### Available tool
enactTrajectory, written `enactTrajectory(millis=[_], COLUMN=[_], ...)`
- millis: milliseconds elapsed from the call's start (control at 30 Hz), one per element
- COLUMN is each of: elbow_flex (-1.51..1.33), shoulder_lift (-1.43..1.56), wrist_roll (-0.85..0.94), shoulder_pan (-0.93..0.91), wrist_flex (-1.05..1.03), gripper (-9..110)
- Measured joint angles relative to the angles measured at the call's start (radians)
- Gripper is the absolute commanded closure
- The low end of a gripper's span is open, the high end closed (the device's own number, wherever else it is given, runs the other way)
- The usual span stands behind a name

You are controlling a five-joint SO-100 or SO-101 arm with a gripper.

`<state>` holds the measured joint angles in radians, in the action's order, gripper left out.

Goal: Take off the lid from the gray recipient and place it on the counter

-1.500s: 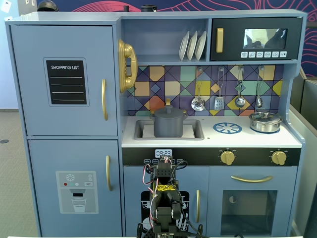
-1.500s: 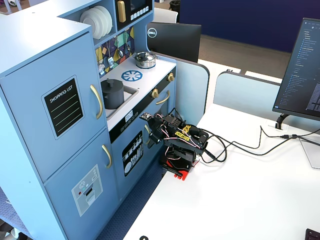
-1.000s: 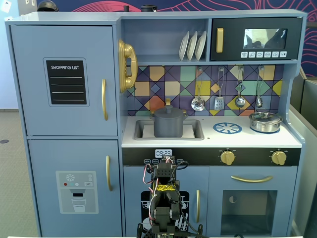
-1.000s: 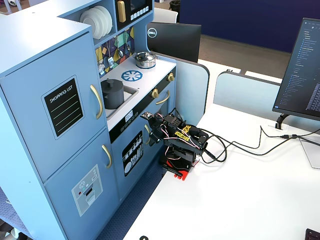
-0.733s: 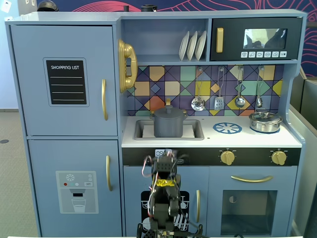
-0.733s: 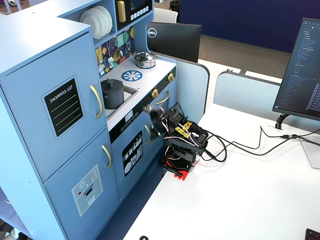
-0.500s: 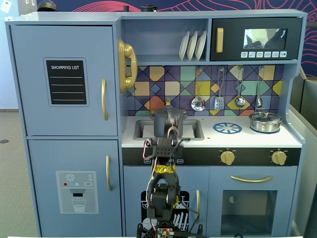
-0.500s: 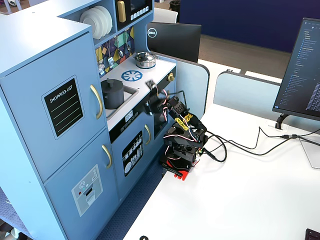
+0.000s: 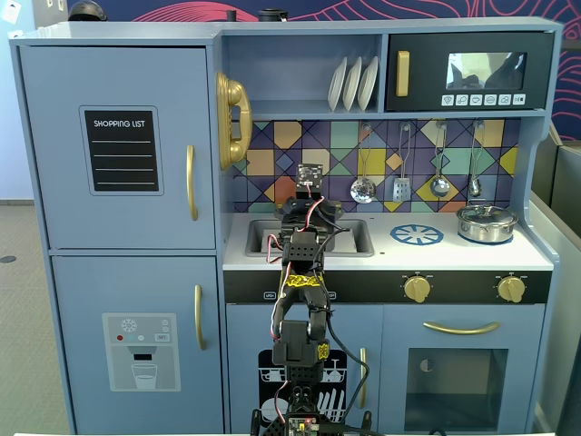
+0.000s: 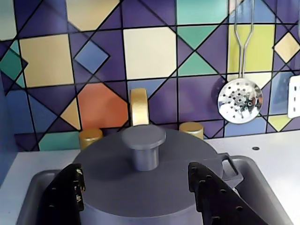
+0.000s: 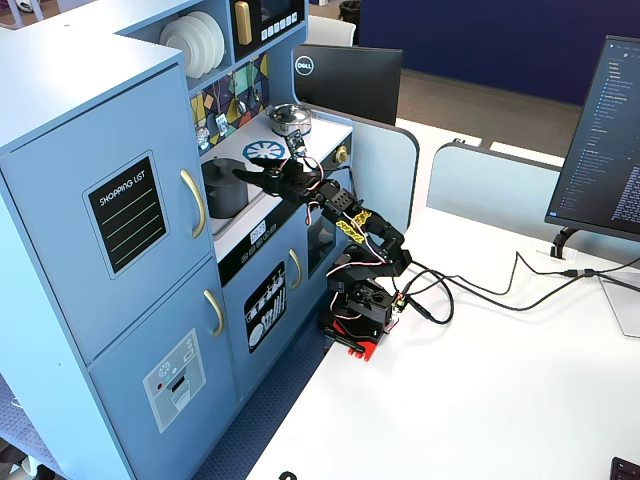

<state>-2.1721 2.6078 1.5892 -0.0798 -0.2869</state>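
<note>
The gray recipient [image 11: 225,195] stands in the recessed sink [image 10: 253,173] of the white counter [image 9: 390,256]. The dark-gray lid [image 10: 140,180] with its central knob [image 10: 143,143] sits on top of it. In the wrist view my gripper [image 10: 135,168] is open. Its two black fingers [image 10: 70,194] stand left and right over the lid's near part, short of the knob. In a fixed view the gripper [image 11: 258,174] reaches over the pot's top. In the other fixed view my arm [image 9: 304,238] hides the pot.
A gold faucet [image 10: 139,107] and two gold taps stand just behind the pot, against the tiled backsplash. A slotted spoon [image 10: 240,100] hangs to the right. The shiny silver pot [image 9: 486,222] sits at the counter's right end, beside the burner print [image 9: 417,235].
</note>
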Motion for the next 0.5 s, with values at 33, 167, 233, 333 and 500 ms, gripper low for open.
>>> enactTrajectory(millis=[33, 167, 233, 333, 500], elbow_flex=[0.0, 0.0, 0.0, 0.003, 0.026], shoulder_lift=[-0.006, -0.046, -0.069, -0.11, -0.181], wrist_roll=[0.003, 0.008, 0.009, 0.009, 0.017], shoulder_pan=[0.0, 0.0, 0.0, 0.0, 0.0], wrist_flex=[0.0, 0.029, 0.048, 0.071, 0.1], gripper=[80, 81, 81, 81, 82])
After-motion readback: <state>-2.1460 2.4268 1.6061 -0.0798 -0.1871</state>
